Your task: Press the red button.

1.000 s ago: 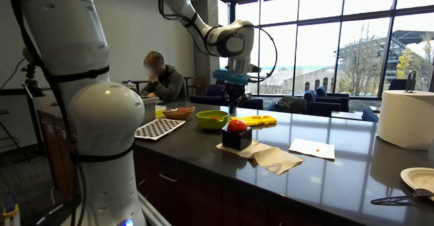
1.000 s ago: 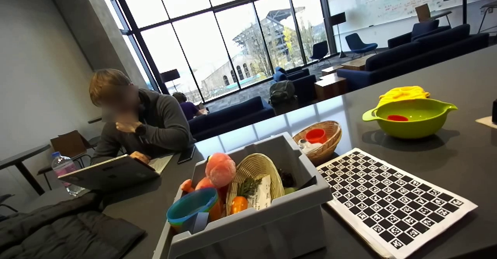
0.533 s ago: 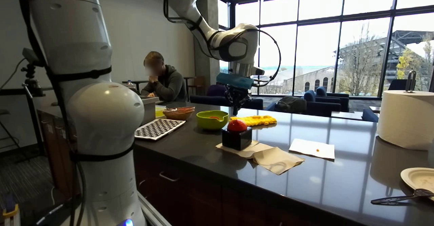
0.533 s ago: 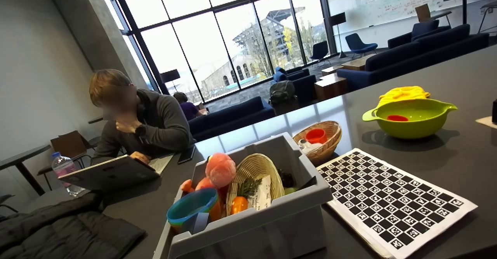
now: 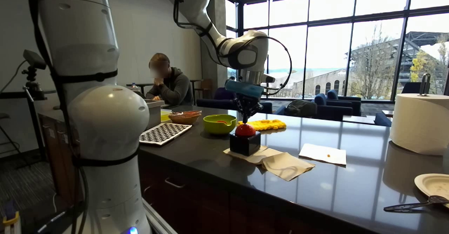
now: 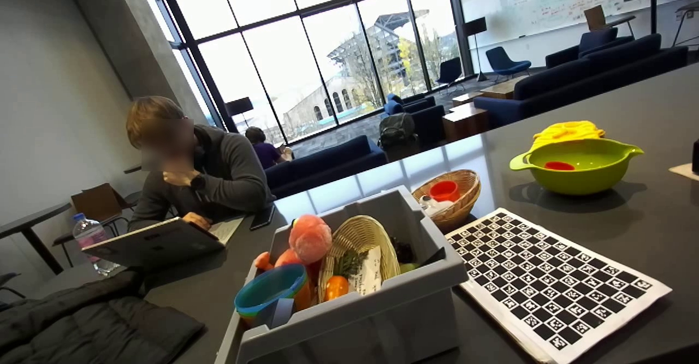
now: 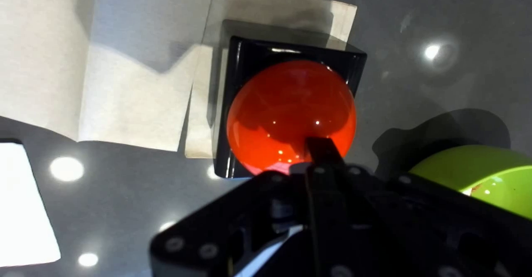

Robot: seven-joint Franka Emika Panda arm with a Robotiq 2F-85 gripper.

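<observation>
The red button point(image 5: 245, 130) is a glossy red dome on a black boxy base point(image 5: 245, 144), standing on brown paper. In the wrist view the red button point(image 7: 291, 102) fills the middle. In an exterior view only a sliver of the dark base point(image 6: 695, 157) shows at the right edge; the dome is out of view there. My gripper point(image 5: 245, 120) points down right over the dome, its tips at or just above the top; I cannot tell whether they touch. In the wrist view the gripper's fingertips point(image 7: 321, 146) are shut together with nothing between them, overlapping the lower part of the dome.
A green bowl point(image 5: 214, 126) and a yellow knobbly object point(image 5: 266, 124) lie close behind the button. Brown paper point(image 5: 287, 165) lies under it and to the right, with a white napkin point(image 5: 322, 153) further right. A patterned board point(image 5: 165, 133) and a wicker basket point(image 5: 185, 117) stand left.
My gripper has moved down and a little to the right in an exterior view, from above and behind the dome to its top. The button and the other objects have not moved.
</observation>
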